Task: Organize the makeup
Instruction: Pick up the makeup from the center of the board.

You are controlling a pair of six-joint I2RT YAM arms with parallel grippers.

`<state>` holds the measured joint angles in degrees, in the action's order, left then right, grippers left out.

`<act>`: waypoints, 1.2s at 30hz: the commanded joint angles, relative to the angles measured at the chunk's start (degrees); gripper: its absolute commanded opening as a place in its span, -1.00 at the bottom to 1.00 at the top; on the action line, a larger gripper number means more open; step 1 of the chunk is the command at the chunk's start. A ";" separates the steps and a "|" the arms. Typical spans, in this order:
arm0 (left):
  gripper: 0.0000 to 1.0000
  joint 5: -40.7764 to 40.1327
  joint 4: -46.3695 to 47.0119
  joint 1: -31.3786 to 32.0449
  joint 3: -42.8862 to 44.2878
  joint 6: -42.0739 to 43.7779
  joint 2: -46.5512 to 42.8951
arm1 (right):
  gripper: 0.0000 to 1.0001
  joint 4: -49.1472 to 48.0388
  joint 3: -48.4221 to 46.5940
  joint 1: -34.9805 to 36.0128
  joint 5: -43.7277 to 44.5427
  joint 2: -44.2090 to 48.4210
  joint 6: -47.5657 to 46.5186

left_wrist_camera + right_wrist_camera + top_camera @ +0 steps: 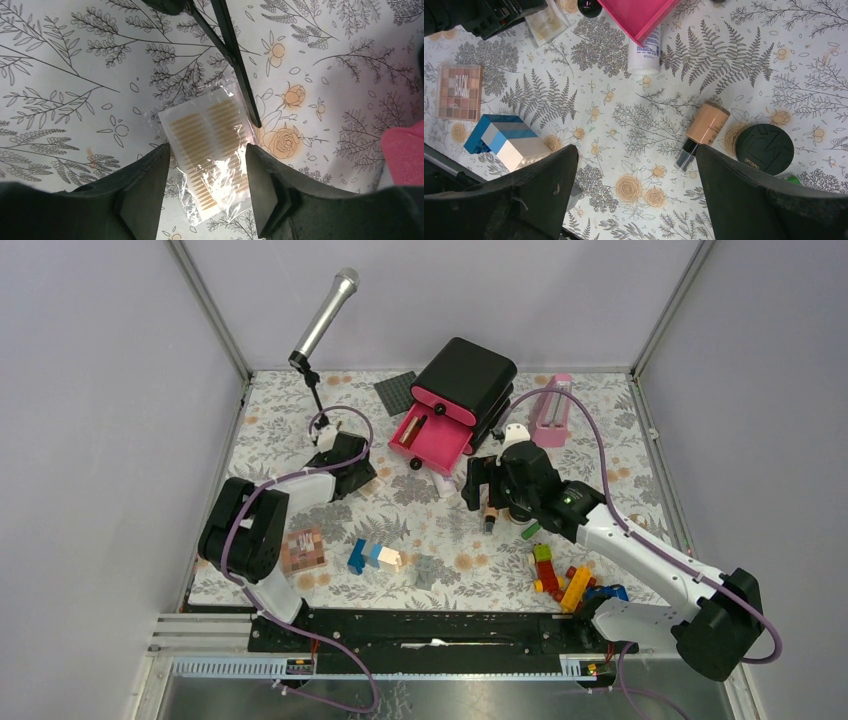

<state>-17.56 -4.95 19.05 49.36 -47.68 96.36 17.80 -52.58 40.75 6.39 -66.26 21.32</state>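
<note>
My left gripper [207, 147] is open and low over a flat clear-wrapped packet of tan strips [210, 150] on the mat, one finger on each side; from above it sits left of the drawer [352, 465]. My right gripper [635, 150] is open and empty above the mat [482, 488]. The peach bottle with black cap [706, 124] lies just ahead of its right finger, with the round black compact [764, 148] beside it. The white tube [644, 52] lies partly under the open pink drawer [639, 15]. The brown palette [458, 92] lies far left. I cannot make out the pencil or lipstick.
A black box with the pink drawer pulled out [432, 435] stands at the back. A microphone stand [325, 315] has legs just beyond the packet [235, 60]. A pink metronome [552, 410] is at back right. Blue and white bricks [506, 140] and coloured bricks [565, 575] lie near.
</note>
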 commanded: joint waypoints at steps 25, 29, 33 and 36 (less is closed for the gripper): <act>-0.10 1.22 -7.67 9.08 -4.51 -3.57 1.46 | 0.91 0.35 0.81 0.33 2.22 2.91 1.26; -0.22 -1.69 -8.68 9.08 -3.92 -4.06 1.55 | 0.92 0.34 0.69 0.30 2.06 2.81 1.35; -0.23 -3.37 -9.98 9.08 -3.21 -4.11 1.43 | 0.92 0.36 0.72 0.37 2.04 2.58 1.32; -0.20 -5.42 -11.63 8.87 -3.21 -4.41 0.18 | 0.92 0.32 0.73 0.38 1.76 2.37 1.27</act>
<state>-20.53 -6.61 27.99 47.51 -51.40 94.89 18.17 -51.77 40.75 7.01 -64.69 22.35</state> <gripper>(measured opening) 0.391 0.957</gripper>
